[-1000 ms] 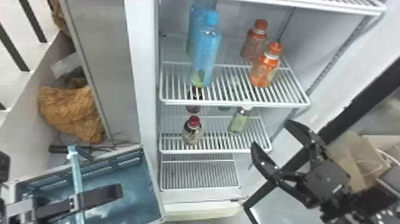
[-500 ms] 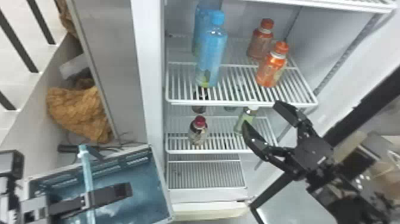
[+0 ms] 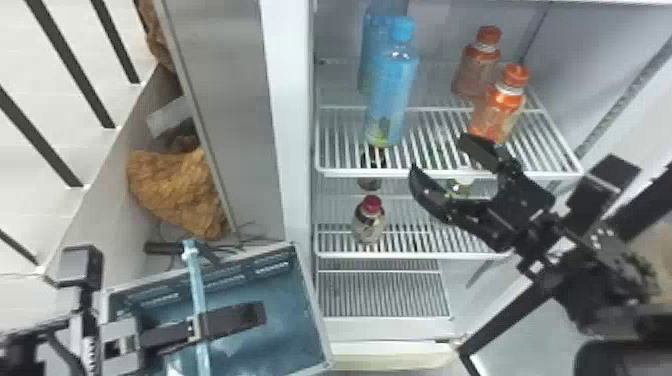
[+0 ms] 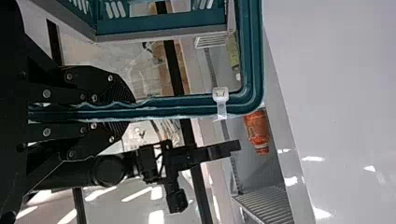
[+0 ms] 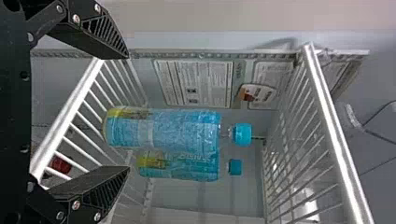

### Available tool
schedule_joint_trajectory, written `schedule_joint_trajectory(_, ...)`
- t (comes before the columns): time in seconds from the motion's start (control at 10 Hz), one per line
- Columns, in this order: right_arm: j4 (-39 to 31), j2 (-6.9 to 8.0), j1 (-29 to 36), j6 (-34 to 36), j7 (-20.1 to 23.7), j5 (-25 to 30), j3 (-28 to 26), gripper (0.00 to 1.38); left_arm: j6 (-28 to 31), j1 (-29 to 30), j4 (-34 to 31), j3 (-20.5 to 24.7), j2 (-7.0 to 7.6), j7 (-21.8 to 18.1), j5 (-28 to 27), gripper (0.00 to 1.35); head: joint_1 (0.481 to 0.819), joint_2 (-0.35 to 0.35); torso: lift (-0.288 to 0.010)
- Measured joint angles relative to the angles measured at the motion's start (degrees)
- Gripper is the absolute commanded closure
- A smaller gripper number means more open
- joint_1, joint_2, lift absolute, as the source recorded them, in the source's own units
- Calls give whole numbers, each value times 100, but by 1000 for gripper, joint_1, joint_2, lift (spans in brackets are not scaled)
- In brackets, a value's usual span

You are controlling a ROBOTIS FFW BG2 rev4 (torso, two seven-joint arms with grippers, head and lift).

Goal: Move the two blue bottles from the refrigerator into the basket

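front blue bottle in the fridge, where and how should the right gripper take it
The front blue bottle is probably best gripped mid-body from the open front of the shelf, one finger each side: it stands upright, long and straight-sided, with a narrow neck and the other blue bottle close behind.

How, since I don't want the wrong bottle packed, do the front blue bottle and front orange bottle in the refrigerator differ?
The front blue bottle is taller than the front orange bottle. The blue bottle has a blue cap, the orange bottle an orange cap. Both stand upright and capped on the same wire shelf.
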Motion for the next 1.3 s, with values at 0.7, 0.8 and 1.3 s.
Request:
schedule_joint_trajectory(0.7, 1388, -85, -1565, 383, -276, -188, 660, 199, 0, -116, 160, -163, 35, 9, 47, 1202, 695, -12, -10)
schedule_joint_trajectory(0.8, 1560, -87, -1740, 383, -306, -194, 699, 199, 0, -131, 170, -178, 39, 9, 53, 1202, 695, -14, -10)
schedule_joint_trajectory(1.3, 2345, -130, -2585, 377, -371, -293, 1065, 231, 0, -267, 282, -285, 42, 9, 86, 1202, 695, 4, -10)
